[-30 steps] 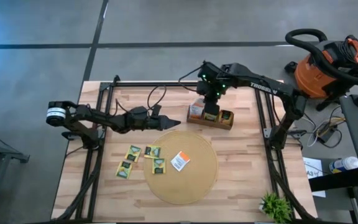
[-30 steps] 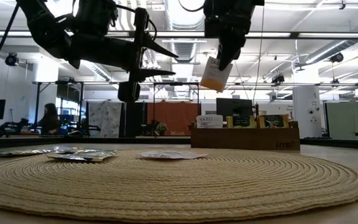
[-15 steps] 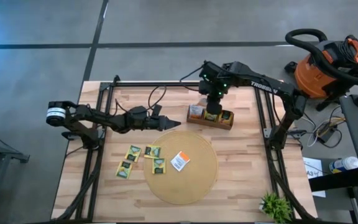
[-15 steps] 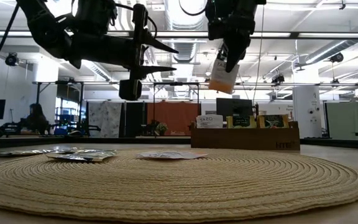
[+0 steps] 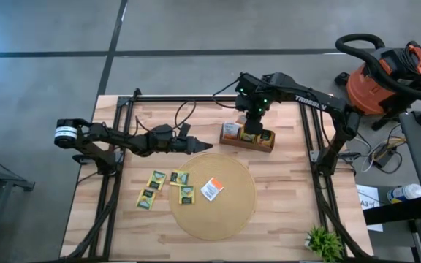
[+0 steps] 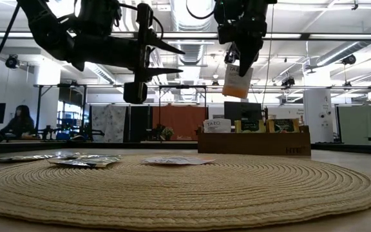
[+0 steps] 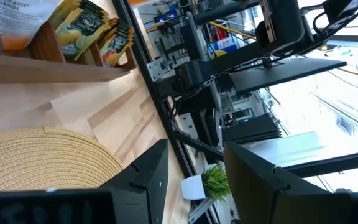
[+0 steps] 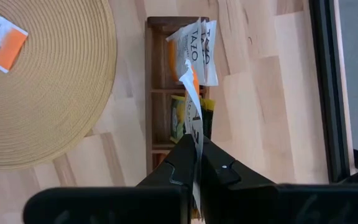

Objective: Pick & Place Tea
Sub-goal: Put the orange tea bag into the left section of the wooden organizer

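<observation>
My right gripper [image 5: 251, 117] hangs above the long wooden box [image 5: 247, 138] at the table's far side, shut on an orange-and-white tea sachet [image 6: 236, 80]. The box [image 8: 164, 87] holds white, orange and yellow-green sachets standing on edge. One orange-white sachet [image 5: 211, 188] lies flat on the round woven mat [image 5: 225, 212]. Several yellow-green sachets [image 5: 157, 179] lie at the mat's left edge. My left gripper [image 5: 206, 146] hovers level and open above the mat's far left edge, holding nothing. My right gripper pinches the sachet's upper edge [image 8: 195, 138] between its two fingers, coming from above and pointing steeply down. The sachet shows edge-on between the fingers. It hangs below them nearly upright, clear of the box and well above it [image 6: 236, 80].
Black frame rails [image 5: 309, 139] run along the table's left, right and far sides. A small green plant [image 5: 323, 241] stands at the near right corner. An orange shop vacuum [image 5: 378, 80] sits on the floor beyond the right edge.
My right gripper has tipped to point more steeply down, still shut on the sachet. The sachet has swung from slanting to hanging nearly upright and has shifted a little along the box, staying well above it.
</observation>
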Robot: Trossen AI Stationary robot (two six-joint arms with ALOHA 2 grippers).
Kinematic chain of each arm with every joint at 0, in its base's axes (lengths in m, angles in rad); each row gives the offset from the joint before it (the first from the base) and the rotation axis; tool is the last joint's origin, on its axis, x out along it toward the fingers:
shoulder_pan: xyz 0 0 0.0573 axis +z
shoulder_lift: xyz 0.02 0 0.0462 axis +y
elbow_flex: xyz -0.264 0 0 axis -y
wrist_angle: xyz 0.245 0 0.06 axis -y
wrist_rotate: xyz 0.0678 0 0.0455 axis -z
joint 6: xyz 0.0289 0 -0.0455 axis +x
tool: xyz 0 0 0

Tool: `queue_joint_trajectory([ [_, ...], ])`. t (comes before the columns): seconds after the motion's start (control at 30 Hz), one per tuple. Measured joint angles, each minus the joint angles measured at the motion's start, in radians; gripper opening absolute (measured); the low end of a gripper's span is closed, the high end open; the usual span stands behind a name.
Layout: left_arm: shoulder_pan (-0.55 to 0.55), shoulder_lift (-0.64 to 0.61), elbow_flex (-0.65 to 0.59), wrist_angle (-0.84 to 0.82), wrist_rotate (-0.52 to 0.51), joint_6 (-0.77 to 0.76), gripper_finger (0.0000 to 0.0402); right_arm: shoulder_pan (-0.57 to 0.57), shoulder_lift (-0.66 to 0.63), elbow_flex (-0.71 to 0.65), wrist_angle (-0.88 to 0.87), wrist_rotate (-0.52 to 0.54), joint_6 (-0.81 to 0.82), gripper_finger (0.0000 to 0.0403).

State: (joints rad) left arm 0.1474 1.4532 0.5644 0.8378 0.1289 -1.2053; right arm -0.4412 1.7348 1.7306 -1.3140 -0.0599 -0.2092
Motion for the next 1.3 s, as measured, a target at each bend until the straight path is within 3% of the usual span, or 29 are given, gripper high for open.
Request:
queue_joint_trajectory([
  [0.6, 0.01, 0.0, 0.0, 0.0, 0.009, 0.049, 0.0149, -0.084, 0.013, 0.0, -0.011, 0.003, -0.036, 0.0008],
  [0.83, 0.01, 0.0, 0.0, 0.0, 0.009, 0.077, 0.0149, -0.074, 0.133, 0.005, 0.01, -0.034, -0.091, 0.0008],
  [1.3, 0.01, 0.0, 0.0, -0.002, 0.011, 0.077, 0.0149, -0.002, 0.284, 0.144, 0.002, -0.07, -0.068, 0.0008],
])
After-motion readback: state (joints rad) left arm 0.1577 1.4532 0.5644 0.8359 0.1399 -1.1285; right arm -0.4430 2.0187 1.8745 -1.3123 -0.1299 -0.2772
